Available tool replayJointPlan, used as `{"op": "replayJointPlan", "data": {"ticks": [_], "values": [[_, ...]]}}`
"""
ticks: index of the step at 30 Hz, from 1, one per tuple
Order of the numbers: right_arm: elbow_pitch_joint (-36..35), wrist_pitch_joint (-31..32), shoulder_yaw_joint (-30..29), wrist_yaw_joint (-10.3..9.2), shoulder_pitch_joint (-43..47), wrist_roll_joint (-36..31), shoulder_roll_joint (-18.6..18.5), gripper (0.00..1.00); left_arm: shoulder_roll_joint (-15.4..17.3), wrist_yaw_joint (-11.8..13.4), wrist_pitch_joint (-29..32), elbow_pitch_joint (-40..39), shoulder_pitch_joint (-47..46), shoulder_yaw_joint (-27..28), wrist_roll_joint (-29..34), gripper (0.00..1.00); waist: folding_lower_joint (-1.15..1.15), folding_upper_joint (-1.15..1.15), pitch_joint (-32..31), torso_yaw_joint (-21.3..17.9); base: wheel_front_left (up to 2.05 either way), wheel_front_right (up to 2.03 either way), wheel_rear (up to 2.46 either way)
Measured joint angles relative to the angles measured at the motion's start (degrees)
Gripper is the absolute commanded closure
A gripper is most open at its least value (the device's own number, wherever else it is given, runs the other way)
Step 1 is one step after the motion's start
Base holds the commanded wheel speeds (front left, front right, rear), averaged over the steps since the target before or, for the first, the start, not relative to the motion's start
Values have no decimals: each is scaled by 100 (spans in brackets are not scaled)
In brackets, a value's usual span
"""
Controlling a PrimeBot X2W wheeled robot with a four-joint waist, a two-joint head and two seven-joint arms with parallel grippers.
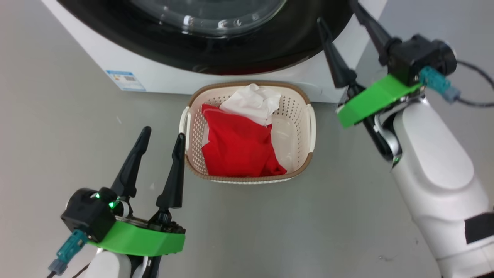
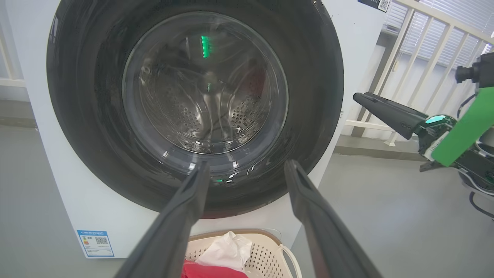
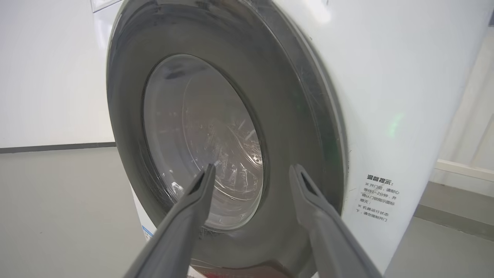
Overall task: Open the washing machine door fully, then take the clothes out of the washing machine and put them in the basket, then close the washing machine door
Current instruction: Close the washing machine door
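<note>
The round, black-rimmed glass door (image 1: pixel 270 50) faces outward, closed on the big white washing machine (image 1: pixel 162 77), before which the cream perforated basket (image 1: pixel 247 178), lengthwise along its front, holds red and white clothes (image 1: pixel 239 143), left gripper (image 1: pixel 163 133) and right gripper (image 1: pixel 336 11) both spread, empty.

Washing machine door (image 1: pixel 216 50): top running off the head view's upper edge.
Blue label sticker (image 1: pixel 126 80): print showing too small to read.
Basket (image 2: pixel 266 256): running off left wrist view's bottom edge.

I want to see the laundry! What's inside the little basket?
Inside the basket lies a red cloth with a crumpled white cloth on its far end. Anything beneath the red one is hidden.
</note>
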Motion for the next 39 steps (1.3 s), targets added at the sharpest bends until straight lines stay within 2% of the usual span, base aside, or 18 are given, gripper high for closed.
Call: {"op": "replayJointPlan", "data": {"ticks": [7,16,29,39], "values": [[-684,0,-29,0,822,-1,24,0,20,0,0,82,40,38,0,0,0,0,-291,-252,0,0,0],[-1406,0,-375,0,1797,-3,92,0,55,0,0,245,222,56,3,0,0,0,-652,-572,0,0,0],[-2231,0,-1430,0,3268,-144,182,0,55,1,0,356,516,191,44,0,0,0,-1234,-897,0,0,0],[-2882,0,-1987,0,4226,-467,233,0,76,9,0,386,850,404,172,0,0,0,-1615,-984,0,0,0]]}}
